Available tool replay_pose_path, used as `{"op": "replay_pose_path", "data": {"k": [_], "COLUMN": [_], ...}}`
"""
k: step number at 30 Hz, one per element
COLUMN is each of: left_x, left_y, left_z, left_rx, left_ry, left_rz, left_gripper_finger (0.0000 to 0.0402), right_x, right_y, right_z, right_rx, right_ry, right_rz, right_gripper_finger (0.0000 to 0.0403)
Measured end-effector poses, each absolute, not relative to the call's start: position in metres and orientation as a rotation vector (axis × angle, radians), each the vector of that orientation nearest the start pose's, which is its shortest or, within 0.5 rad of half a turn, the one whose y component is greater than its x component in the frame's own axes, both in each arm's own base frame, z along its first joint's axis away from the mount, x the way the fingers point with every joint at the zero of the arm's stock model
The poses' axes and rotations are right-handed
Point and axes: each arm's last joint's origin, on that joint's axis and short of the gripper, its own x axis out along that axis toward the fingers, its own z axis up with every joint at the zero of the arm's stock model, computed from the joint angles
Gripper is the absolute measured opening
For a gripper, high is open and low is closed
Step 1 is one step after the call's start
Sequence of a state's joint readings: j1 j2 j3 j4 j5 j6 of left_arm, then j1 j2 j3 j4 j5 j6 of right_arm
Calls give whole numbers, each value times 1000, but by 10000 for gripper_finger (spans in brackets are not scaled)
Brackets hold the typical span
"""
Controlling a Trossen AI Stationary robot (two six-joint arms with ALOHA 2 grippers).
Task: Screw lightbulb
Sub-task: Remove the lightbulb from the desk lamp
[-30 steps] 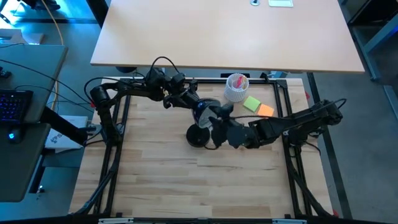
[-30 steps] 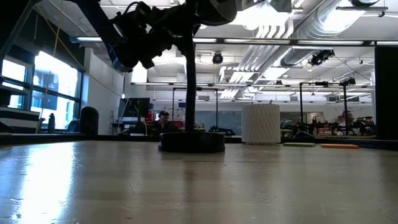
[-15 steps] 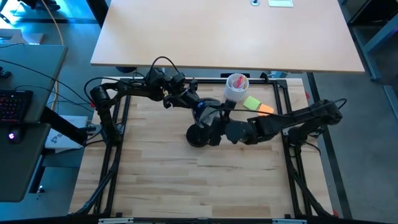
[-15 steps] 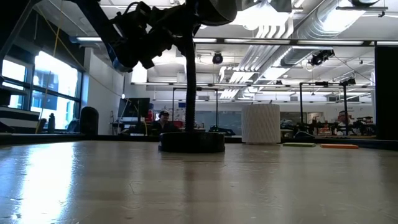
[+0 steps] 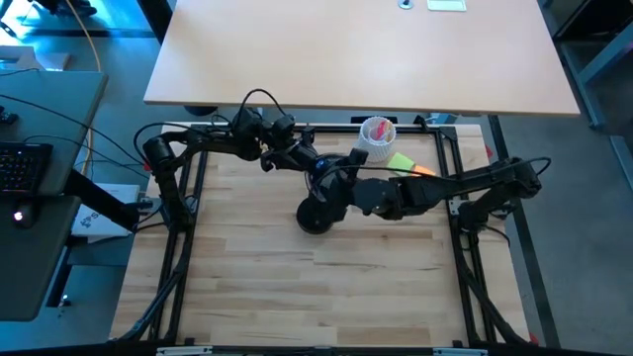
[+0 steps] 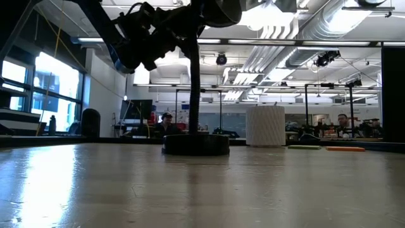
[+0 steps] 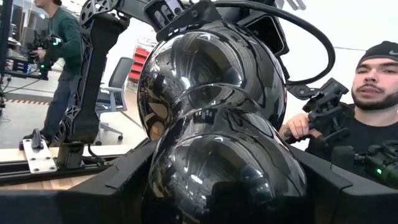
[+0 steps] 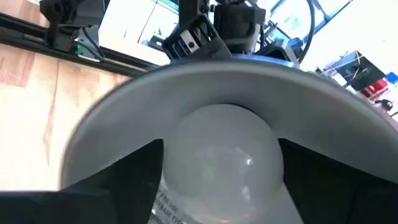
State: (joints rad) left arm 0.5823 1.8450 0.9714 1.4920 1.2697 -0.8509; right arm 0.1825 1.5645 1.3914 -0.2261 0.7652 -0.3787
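A black desk lamp stands by its round base (image 5: 315, 216) on the wooden table; its stem (image 6: 194, 88) rises to a glossy black head (image 7: 211, 93). My left gripper (image 5: 316, 172) reaches in from the left and is shut on that head. The white lightbulb (image 8: 221, 149) sits inside the head's white hollow (image 8: 217, 81). My right gripper (image 8: 221, 180) comes from the right, open, with one dark finger on each side of the bulb. My left gripper has the lamp head's rounded black back shell (image 7: 217, 174) between its two fingers (image 7: 93, 193), coming about level from the table's left. The head stays up on its stem and the base rests on the table. My right gripper's fingers (image 8: 118, 180) stand close against the bulb's two sides; I cannot tell whether they touch it.
A white ribbed cup (image 5: 376, 138) with something pink in it stands at the far edge, right of the lamp. A green note (image 5: 401, 161) and an orange note (image 5: 422, 173) lie beside it, under my right arm. People sit in the room beyond the table.
My right gripper has shifted a little at the lamp head. The lamp and my left gripper have kept still.
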Motion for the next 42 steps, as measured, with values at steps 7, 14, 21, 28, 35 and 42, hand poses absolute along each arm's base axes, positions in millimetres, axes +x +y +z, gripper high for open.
{"op": "replay_pose_path", "data": {"k": [7, 14, 21, 28, 35, 42], "left_x": [314, 314, 314, 314, 314, 314], "left_y": [173, 172, 172, 172, 172, 172], "left_z": [252, 253, 253, 253, 253, 253], "left_rx": [-304, -302, -292, -305, -312, -315], "left_ry": [-68, -69, -68, -64, -62, -62], "left_rz": [-759, -761, -770, -767, -765, -764], "left_gripper_finger": [269, 269, 269, 269, 269, 269], "right_x": [349, 345, 344, 344, 343, 341], "right_y": [45, 62, 66, 63, 62, 66], "right_z": [349, 348, 347, 346, 345, 344], "right_rx": [-569, -713, -993, -1454, -1828, -1986], "right_ry": [479, 518, 594, 723, 826, 858], "right_rz": [-494, -468, -392, -254, -106, -33], "right_gripper_finger": [233, 215, 214, 214, 214, 214]}}
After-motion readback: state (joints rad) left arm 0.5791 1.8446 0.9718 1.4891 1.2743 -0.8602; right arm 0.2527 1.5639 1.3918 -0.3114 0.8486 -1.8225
